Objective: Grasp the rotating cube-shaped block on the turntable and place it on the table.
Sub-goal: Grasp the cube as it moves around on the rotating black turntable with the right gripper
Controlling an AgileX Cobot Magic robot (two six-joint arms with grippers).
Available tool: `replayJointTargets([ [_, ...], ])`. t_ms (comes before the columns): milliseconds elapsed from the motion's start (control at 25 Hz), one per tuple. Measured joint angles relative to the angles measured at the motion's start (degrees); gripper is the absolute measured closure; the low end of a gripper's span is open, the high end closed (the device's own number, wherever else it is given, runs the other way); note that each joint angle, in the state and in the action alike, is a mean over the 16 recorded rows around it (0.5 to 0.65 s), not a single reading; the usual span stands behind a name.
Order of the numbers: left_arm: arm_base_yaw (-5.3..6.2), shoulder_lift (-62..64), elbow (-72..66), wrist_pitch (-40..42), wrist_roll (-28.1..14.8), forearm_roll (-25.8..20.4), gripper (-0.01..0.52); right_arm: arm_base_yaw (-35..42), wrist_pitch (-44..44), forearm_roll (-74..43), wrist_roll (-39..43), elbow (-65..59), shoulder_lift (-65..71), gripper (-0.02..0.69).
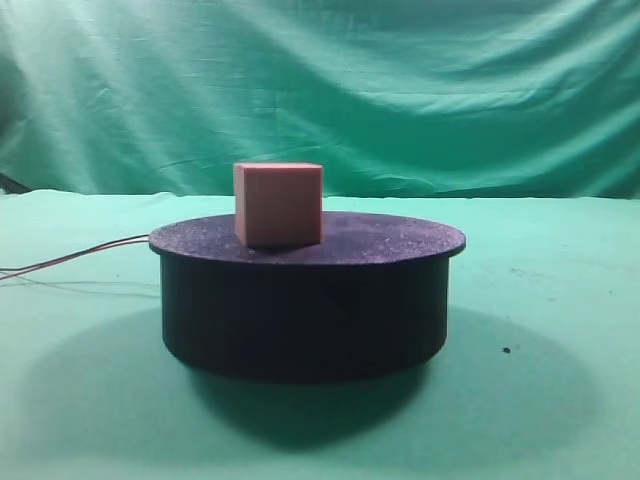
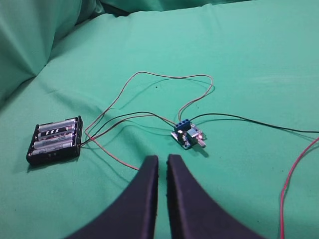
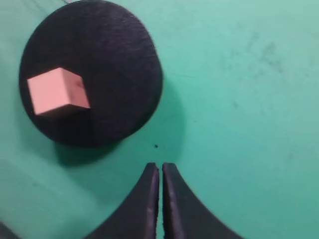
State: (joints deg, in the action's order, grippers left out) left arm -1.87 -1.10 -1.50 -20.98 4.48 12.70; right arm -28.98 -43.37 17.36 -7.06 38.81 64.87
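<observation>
Green cloth is covering the worktop (image 1: 560, 400) and backdrop; you are at the approach step. The cube-shaped block (image 3: 56, 91) is sitting off-centre on the turntable (image 3: 114, 59), one flat face facing the camera, no long axis. Both the right claw (image 3: 160, 199) and left claw (image 2: 162, 191) are pressed closed, empty; next you'll be opening the right one and descending over the block.

The cube-shaped block (image 1: 278, 204) sits left of centre on the turntable (image 1: 305, 305)

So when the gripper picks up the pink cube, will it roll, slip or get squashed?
The pink cube probably won't roll: it sits on a flat face on the turntable. Its matte faces suggest little slipping. It looks foam-like, so likely light and possibly a bit squashy.
</observation>
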Motion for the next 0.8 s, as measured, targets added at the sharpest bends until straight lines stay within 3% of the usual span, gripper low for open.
replayJointTargets([
  [120, 0.00, 0.00, 0.00, 0.00, 0.00, 0.00, 0.514, -5.31, 0.61, -1.77, 2.64, 3.80, 4.59, 0.582],
  [280, 0.00, 0.00, 0.00, 0.00, 0.00, 0.00, 0.514, -10.49, 0.86, -3.66, 5.64, 8.54, 10.10, 0.432],
  [600, 0.00, 0.00, 0.00, 0.00, 0.00, 0.00, 0.514, -13.10, -0.31, -3.79, 6.75, 15.61, 19.46, 0.136],
  [720, 0.00, 0.00, 0.00, 0.00, 0.00, 0.00, 0.514, -13.10, -0.72, -3.41, 5.98, 17.12, 22.20, 0.081],
  [800, 0.00, 0.00, 0.00, 0.00, 0.00, 0.00, 0.514, -13.10, -0.88, -3.28, 5.31, 17.85, 23.81, 0.086],
])
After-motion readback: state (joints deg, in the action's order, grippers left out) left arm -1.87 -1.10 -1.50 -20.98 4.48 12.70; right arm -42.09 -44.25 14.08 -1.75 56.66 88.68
